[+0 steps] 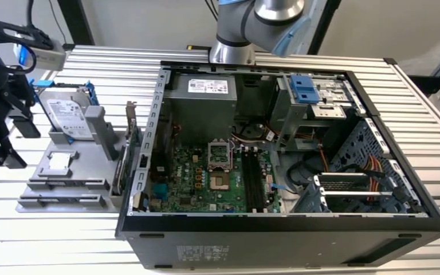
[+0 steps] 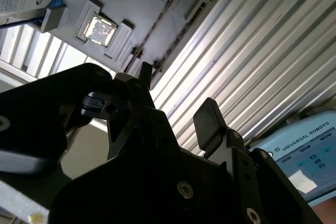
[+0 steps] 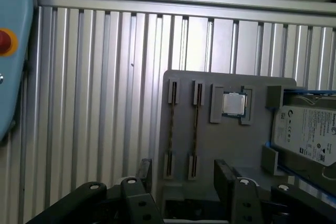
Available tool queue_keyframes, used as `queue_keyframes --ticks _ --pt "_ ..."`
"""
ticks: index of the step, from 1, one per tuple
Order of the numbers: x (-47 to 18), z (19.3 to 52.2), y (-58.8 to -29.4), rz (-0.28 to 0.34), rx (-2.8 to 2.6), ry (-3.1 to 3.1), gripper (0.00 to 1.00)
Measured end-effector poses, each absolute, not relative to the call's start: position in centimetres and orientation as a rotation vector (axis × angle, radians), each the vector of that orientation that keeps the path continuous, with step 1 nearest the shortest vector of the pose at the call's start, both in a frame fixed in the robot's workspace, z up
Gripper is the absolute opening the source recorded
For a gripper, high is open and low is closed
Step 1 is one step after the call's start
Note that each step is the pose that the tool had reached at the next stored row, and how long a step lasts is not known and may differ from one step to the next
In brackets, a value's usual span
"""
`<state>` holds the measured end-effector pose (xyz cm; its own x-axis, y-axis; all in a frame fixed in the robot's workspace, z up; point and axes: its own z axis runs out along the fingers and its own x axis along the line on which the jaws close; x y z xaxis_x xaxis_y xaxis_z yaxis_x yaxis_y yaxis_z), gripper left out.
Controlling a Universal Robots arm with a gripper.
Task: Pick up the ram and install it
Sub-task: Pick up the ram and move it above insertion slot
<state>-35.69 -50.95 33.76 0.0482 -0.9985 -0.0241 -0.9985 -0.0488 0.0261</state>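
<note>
1. At the exterior view's far left my black two-finger gripper (image 3: 184,181) hangs over the ribbed aluminium table (image 1: 90,63), just beside the left edge of the parts tray. In both wrist views I see its fingers (image 2: 209,121) spread apart with nothing between them, so it is released and carrying nothing.
2. Next comes the flat grey plastic parts tray (image 1: 48,201). The ram sticks (image 3: 172,125), two long thin boards that I see edge-on as dark brownish strips, stand in a pair of narrow slots at the tray's near end. In the first wrist view those slots line up with the gap between the fingers, and the gripper is clear of them.
3. A square silver processor chip (image 1: 61,162) lies in a recess at the tray's middle.
4. At the tray's far end a boxy silver hard drive with blue side rails (image 1: 67,112) leans upright in its cradle.
5. A wide green expansion card with a metal bracket (image 1: 130,150) stands on edge along the tray's right side, between the tray and the computer.
6. The open black computer case (image 1: 281,235) lies on its side at the middle of the table. Inside it I see the green motherboard (image 1: 193,180), with long dark memory slots (image 1: 251,180) running near to far on the board's right side. A silver power supply (image 1: 204,94) sits in the far left corner.
7. Beyond the case's far wall rises the arm's silver and pale blue column (image 1: 239,34).
</note>
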Motion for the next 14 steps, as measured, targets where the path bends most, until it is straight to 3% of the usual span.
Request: queue_keyframes --ticks 14 --pt "-35.69 33.33 -50.99 -0.056 2.273 -2.165 1.00"
